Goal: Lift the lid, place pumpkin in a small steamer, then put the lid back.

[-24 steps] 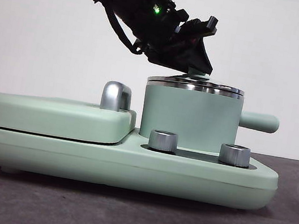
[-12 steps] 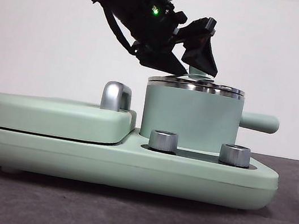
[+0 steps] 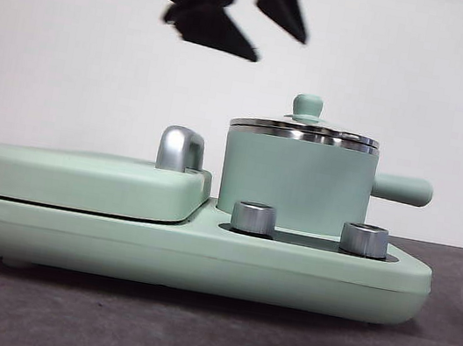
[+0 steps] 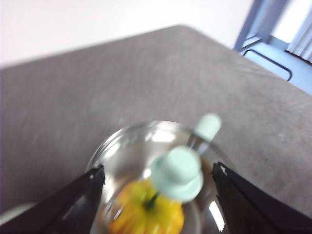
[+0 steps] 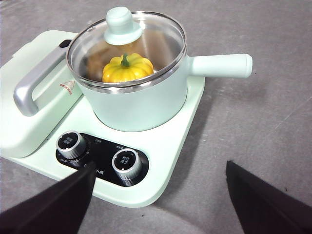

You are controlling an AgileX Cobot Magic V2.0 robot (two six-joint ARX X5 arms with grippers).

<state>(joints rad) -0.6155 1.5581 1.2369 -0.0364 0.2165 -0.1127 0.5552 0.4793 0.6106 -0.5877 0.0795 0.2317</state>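
Grey desk (image 3: 187,334) under a plain white wall; a mint-green cooker base (image 3: 183,249) sits on it, with two silver knobs at the front.

- Small steamer (image 3: 294,183) stands on the base beside the flat grill cover (image 3: 80,176), its stubby handle pointing away from that cover.
- Lid (image 5: 126,48) seated on the steamer rim, level all round as far as the front view shows; knob upright.
- Pumpkin (image 5: 127,68) inside the pot, visible through the glass, stem up.
- Left gripper (image 3: 239,19) hangs above the grill cover side, well clear of the lid knob; jaws spread, holding nothing. Its own camera looks down on the knob, blurred.
- Right gripper (image 5: 156,200) waits off to the side, jaws spread and empty; probably the black tip at the top corner of the front view.

Judgement: all three steps look done; only clearing away is left.

Risks from here:
- a low sideways swing of the left arm could clip the knob and slide the lid off its rim;
- the lid is loose glass resting by its own weight, so a knock to the pot handle could tilt it;
- the steamer merely stands on the base, so a hard bump might shift it.
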